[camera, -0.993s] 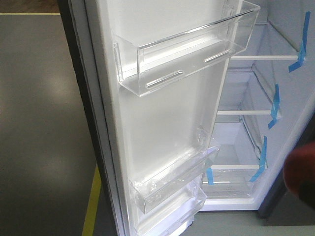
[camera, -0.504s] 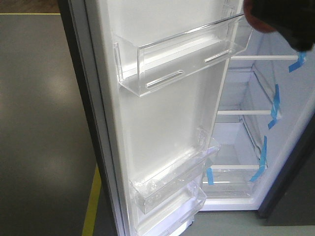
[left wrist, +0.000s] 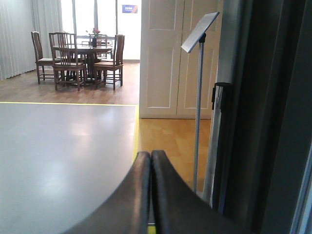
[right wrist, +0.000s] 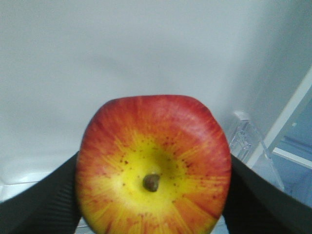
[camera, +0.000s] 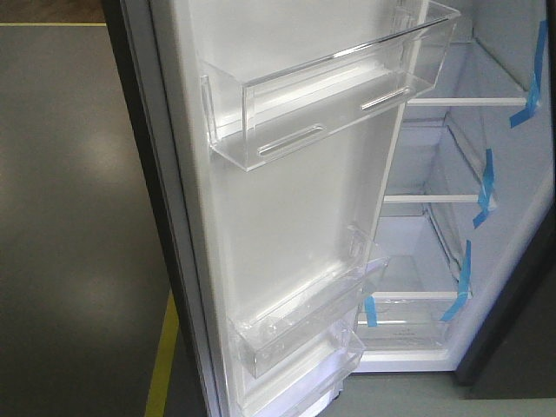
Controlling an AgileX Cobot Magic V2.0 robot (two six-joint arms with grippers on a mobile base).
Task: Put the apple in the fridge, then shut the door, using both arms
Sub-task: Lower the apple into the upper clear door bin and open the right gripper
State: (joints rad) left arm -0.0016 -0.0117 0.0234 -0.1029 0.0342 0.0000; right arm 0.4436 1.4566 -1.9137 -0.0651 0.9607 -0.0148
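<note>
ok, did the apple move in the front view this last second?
Yes: apple rose from the lower blue tape to the top door bin, then out of frame.

One apple [right wrist: 153, 168] is counted, one door [camera: 287, 217], three clear bins [camera: 347, 87] on it, three shelves [camera: 460, 102], four blue tape strips [camera: 532, 76]; one sign stand [left wrist: 199, 97] is seen.

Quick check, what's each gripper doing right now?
Left gripper: closed, holding nothing.
Right gripper: closed on the apple.
</note>
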